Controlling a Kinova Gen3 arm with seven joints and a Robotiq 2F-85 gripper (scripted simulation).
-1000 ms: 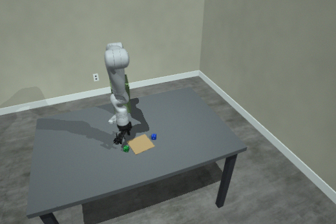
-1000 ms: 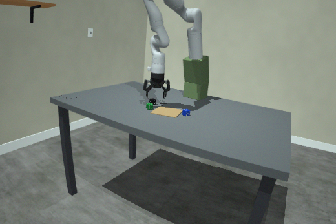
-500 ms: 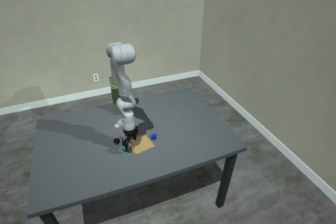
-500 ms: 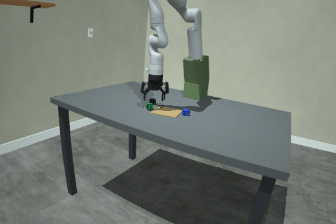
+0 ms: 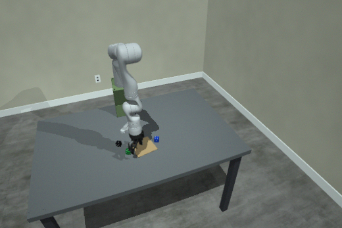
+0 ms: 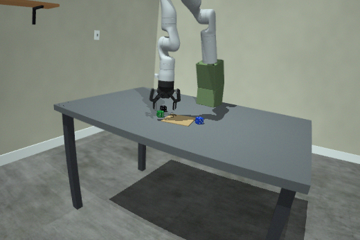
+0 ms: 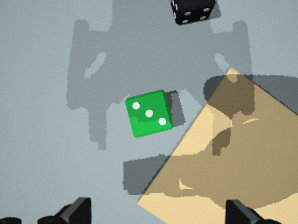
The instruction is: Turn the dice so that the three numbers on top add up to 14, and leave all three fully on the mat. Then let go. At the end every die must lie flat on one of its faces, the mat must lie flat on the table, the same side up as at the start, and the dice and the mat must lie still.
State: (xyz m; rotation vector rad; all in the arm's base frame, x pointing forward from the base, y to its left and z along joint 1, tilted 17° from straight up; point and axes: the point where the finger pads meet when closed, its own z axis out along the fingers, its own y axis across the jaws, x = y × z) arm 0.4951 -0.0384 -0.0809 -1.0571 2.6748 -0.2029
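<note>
A green die (image 5: 128,151) (image 6: 160,113) (image 7: 149,114) lies flat on the table beside the mat, with three white pips on top. A black die (image 5: 118,143) (image 6: 163,108) (image 7: 194,11) lies on the table off the mat; the wrist view cuts off its top face and shows pips on its sides. A blue die (image 5: 156,138) (image 6: 199,120) sits off the mat's other side; its top number is too small to read. The tan mat (image 5: 148,150) (image 6: 187,122) (image 7: 200,130) lies flat, with no die on it. My gripper (image 5: 136,146) (image 6: 165,107) (image 7: 159,212) is open and empty, above the table near the green die.
The grey table (image 5: 184,119) (image 6: 256,136) carries the dice and mat. The arm's green pedestal (image 5: 120,103) (image 6: 209,84) stands at the table's far side. Shadows of the arm and gripper fall across the mat and around the green die.
</note>
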